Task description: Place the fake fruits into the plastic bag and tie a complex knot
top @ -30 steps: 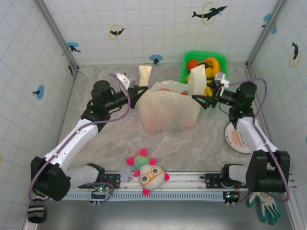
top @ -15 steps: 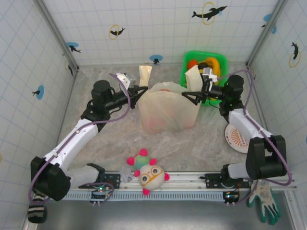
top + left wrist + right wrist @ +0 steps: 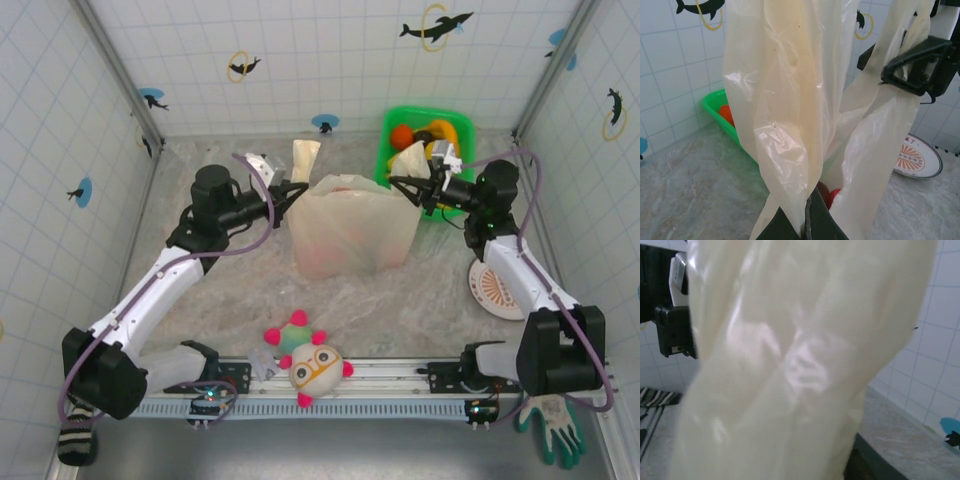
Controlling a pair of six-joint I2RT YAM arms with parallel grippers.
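Note:
The pale-yellow plastic bag (image 3: 355,232) stands mid-table with red fake fruits (image 3: 829,194) showing inside. My left gripper (image 3: 297,190) is shut on the bag's left handle strip (image 3: 303,155). In the left wrist view that strip (image 3: 790,125) rises from between the closed fingers (image 3: 812,225). My right gripper (image 3: 398,183) sits at the bag's upper right corner, its jaws drawn narrow on the right handle strip (image 3: 410,160). The same gripper (image 3: 907,70) has that strip between its still-open jaws in the left wrist view. Plastic (image 3: 790,365) hides the right fingertips. No knot is tied.
A green basket (image 3: 386,128) at the back right holds an orange fruit (image 3: 401,135) and yellow bananas (image 3: 446,130). A white plush ball (image 3: 315,366) lies at the front edge. A striped plate (image 3: 495,290) lies at the right, and a glove (image 3: 556,430) hangs off the front rail.
My right gripper moved in from the bag's right side up to the right handle strip, and its wide-open jaws partly closed around it. The left arm held still.

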